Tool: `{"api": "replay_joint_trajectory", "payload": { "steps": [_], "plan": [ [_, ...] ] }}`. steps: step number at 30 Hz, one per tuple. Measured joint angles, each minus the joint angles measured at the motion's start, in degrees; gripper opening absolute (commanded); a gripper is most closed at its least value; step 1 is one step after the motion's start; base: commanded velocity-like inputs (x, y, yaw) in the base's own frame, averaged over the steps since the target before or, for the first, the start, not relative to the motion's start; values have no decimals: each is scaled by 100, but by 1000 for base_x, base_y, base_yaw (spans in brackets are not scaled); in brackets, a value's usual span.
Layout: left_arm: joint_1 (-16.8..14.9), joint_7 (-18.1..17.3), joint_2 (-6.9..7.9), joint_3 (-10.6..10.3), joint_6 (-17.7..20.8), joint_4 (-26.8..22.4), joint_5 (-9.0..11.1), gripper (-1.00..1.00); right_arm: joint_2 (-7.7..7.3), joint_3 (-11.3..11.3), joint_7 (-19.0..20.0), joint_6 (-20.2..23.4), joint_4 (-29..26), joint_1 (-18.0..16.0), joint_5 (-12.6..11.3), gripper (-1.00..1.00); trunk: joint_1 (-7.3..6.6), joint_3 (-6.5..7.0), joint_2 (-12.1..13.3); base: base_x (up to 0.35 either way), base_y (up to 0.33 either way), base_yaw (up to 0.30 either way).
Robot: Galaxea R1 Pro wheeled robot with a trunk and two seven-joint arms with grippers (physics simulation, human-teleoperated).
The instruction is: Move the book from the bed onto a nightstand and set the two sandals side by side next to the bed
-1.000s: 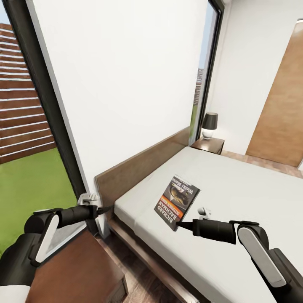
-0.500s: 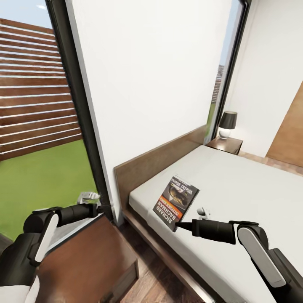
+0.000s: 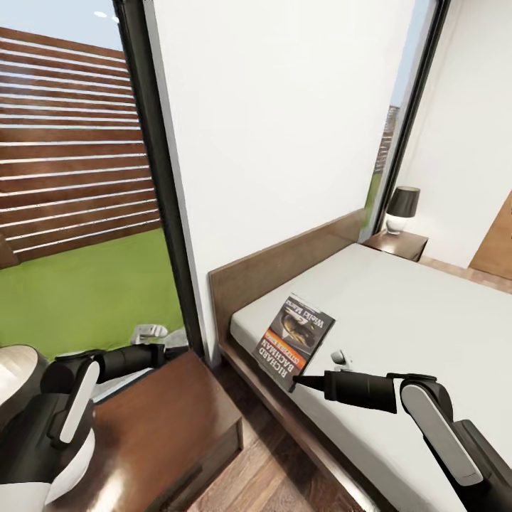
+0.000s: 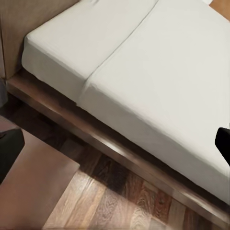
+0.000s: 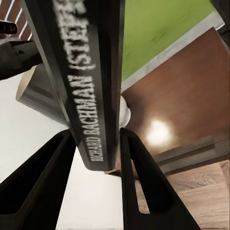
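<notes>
Room: bedroom, white wall, tall window [image 3: 71, 213] at 10 o'clock of the head view with grass and a slatted fence outside.
Bed [image 3: 427, 313]: pale mattress on a dark base, running from centre out to 3 o'clock; headboard against the wall. The left wrist view looks down on its near corner [image 4: 143, 72] and the plank floor beside it.
Near nightstand [image 3: 163, 419]: dark wood, at 7 o'clock, just beside the bed's head corner; a lamp stands on it at the view's left edge, likely the drop spot since it is the closer of the two.
Far nightstand [image 3: 398, 243]: at 2 o'clock, beyond the bed, carrying a lamp [image 3: 402, 208].
Right gripper [image 3: 297, 381]: clamped on the book's lower edge; the right wrist view shows both fingers [image 5: 43, 172] pressing the spine, so the grip is by the thin side.
Book [image 3: 295, 340]: lifted off the mattress, tilted up on edge over the bed's near side, cover facing the head camera; held clear, I judge, for carrying across to the nearer nightstand.
Left gripper [image 3: 151, 333]: hangs near the window at 8 o'clock, above the near nightstand's far edge; whether the fingers are parted or closed, cannot tell.
Change from half a second back: whole view has swung left, so the camera turned; more of the near nightstand shows, while book and right arm keep their place in the picture.
</notes>
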Motion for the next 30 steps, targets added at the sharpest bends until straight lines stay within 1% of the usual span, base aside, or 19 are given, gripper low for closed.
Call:
{"api": "replay_joint_trajectory", "payload": {
  "steps": [4,8,15,19,26,30],
  "plan": [
    [0,18,-1,-3,0,2,-2,100,-1,3,40,0,0,0,-1,-100,0,-2,0,-254,-140,14],
    [0,110,-1,-5,-1,3,-4,100,4,10,66,0,0,0,1,-100,0,-3,0,-264,-158,36],
    [1,247,-1,-12,-6,4,-6,100,10,35,80,5,1,-1,3,-100,0,-21,0,-234,-170,183],
    [0,252,-2,-11,-18,2,-9,100,21,41,83,6,1,0,3,-100,-2,-39,0,-93,-72,236],
    [0,262,-2,-14,-26,3,-8,100,153,48,77,14,1,0,26,-100,-2,-75,0,-29,-23,248],
    [0,266,-2,-15,-28,3,-8,100,192,46,75,15,1,0,49,-100,-2,-97,0,-8,-6,251]
  ]
}}
